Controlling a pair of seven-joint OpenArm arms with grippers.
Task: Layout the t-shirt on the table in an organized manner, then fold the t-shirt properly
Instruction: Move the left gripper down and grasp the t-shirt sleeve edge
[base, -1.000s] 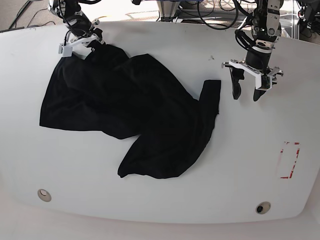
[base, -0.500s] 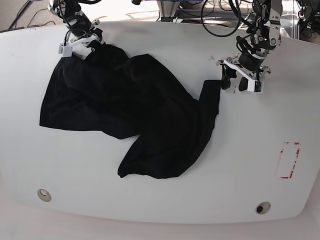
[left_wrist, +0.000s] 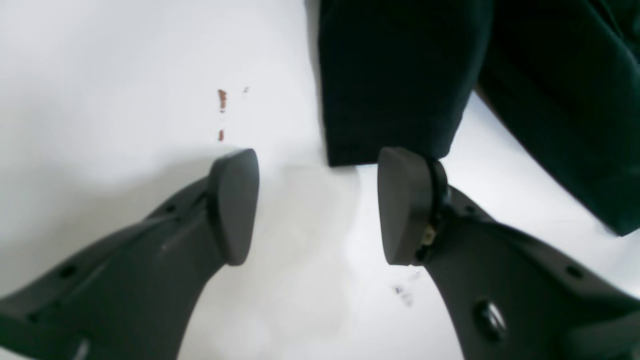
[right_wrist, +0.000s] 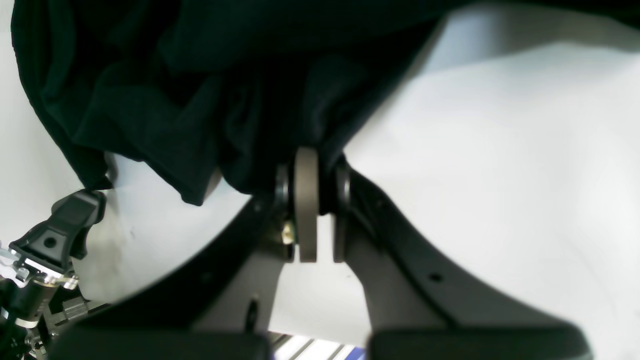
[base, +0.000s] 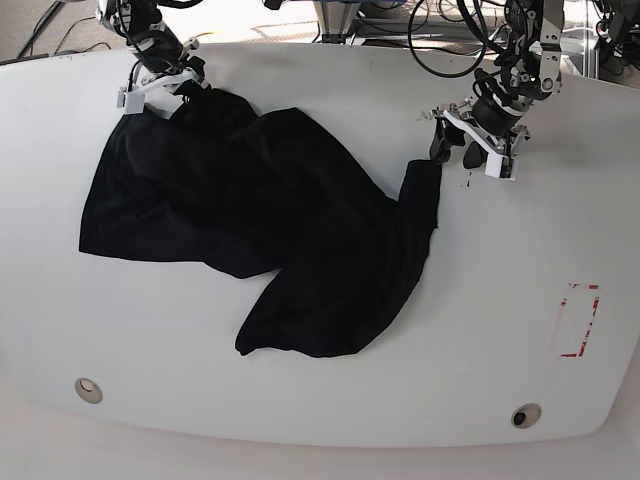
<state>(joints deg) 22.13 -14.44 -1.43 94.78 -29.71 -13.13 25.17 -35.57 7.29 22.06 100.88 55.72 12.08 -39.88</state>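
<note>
1. The t-shirt (base: 270, 230), black and crumpled, lies spread over the left and middle of the white table (base: 320, 400) in the base view; one narrow flap reaches toward the far right, and a lobe points toward the near edge.
2. The right gripper (base: 160, 88), at the far left corner of the cloth in the base view, is pinched on the t-shirt. In the right wrist view its pads (right_wrist: 306, 205) stand pressed together with a bunched fold of cloth (right_wrist: 210, 100) caught between them; the rest of the fabric hangs away from the pads in heavy wrinkles.
3. The left gripper (base: 462, 150) hovers well above the far right tip of the narrow flap. Its jaws are spread and hold nothing.
4. In the left wrist view the squared end of the flap (left_wrist: 395, 85) lies just ahead of the two fingertips (left_wrist: 234, 205); the right-hand tip appears at the flap's hem, though contact cannot be told. The left-hand tip is over bare table.
5. A red dashed rectangle (base: 578, 320) marks the table's right side, well apart from the cloth.
6. Two round holes (base: 88, 389) lie near the table's front edge.
</note>
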